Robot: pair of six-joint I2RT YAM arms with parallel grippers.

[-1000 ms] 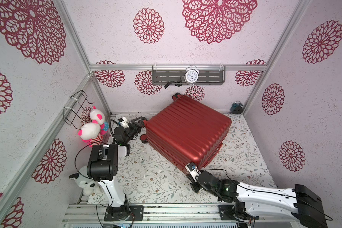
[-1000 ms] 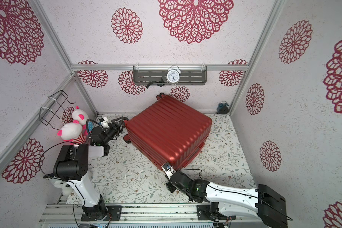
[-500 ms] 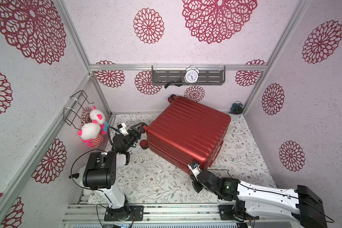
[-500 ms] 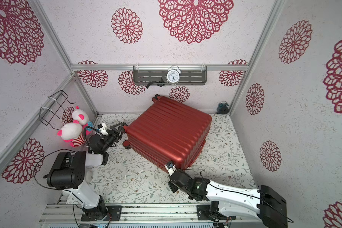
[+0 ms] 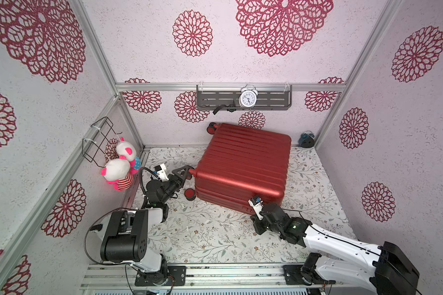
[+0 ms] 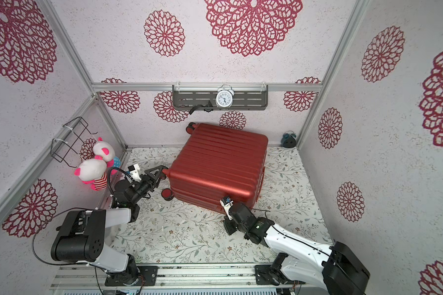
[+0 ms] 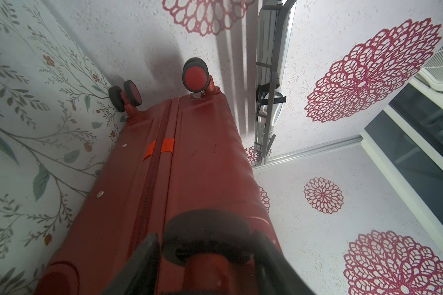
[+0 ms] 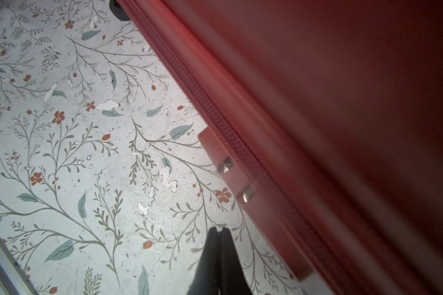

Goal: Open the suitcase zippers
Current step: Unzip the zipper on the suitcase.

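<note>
Lying flat in both top views, one suitcase [image 5: 243,166] [image 6: 218,163] is stretching lengthwise away from the left gripper [image 5: 188,173], wheeled end nearest. Left wrist: fingers [image 7: 143,260] are pinching one wheel [image 7: 207,229] of four. Right wrist: the right gripper [image 8: 219,229] is pressing its tips together beside one zipper track [image 8: 230,135].

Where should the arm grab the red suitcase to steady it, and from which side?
Take the suitcase by its raised corner wheel, coming in level from the wheel end: it stands out on a stalk, while the ribbed shell is too broad. The left gripper holds it there.
</note>
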